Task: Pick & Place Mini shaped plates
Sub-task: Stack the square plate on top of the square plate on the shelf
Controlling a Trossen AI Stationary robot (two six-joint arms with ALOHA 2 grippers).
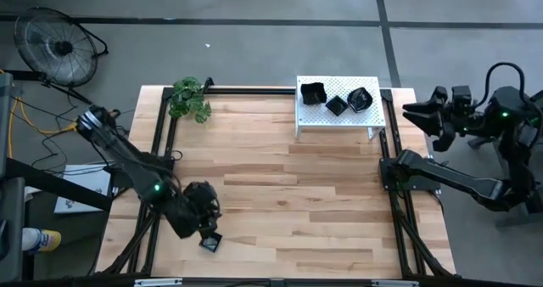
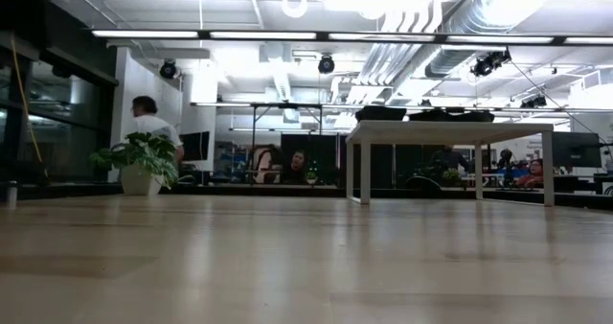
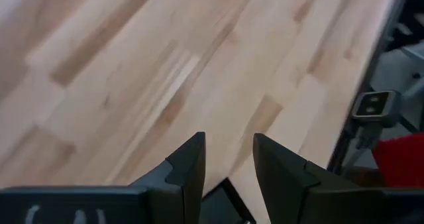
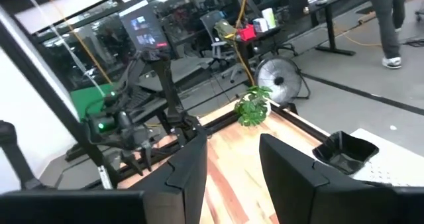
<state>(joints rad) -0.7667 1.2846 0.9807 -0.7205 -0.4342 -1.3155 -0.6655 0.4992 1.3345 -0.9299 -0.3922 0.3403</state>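
Wood-plank table [image 1: 288, 194] w/ black frame rails fills my overhead view; grey floor around it, a floor fan [image 1: 53, 39] off the far-left corner. Small potted plant [image 1: 191, 98] sits at the table's far-left edge. White perforated rack [image 1: 339, 117] stands at the far-right edge, on legs.

On the rack I count three mini shaped plates, glossy black: an angular one [image 1: 313, 92] at the left, a square one [image 1: 337, 105] in the middle, a rounded one at the right. Middle and right ones look close, maybe touching; can't tell for sure. A fourth black plate [image 1: 211, 242] lies on the wood near the front-left, tilted, just beside the left gripper [image 1: 204, 223].

Left arm reaches from the left side down to that front-left spot. Its wrist cam shows two dark fingers [image 3: 189, 168] apart w/ a gap, bare wood between them, and a dark edge, prob the plate [image 3: 222, 197], low between the finger bases. Nothing clamped that I can see, so jaws parted, empty.

Right arm is parked off the table's right side, the right gripper [image 1: 416, 110] raised beyond the table edge, pointing back toward the rack. Its wrist cam shows fingers [image 4: 192, 164] spread w/ nothing between them; a plate [image 4: 344, 151] on the rack shows off to one side.

Low cam: just tabletop, plant [image 2: 142, 161], rack legs [image 2: 450, 137], and people in the office behind.
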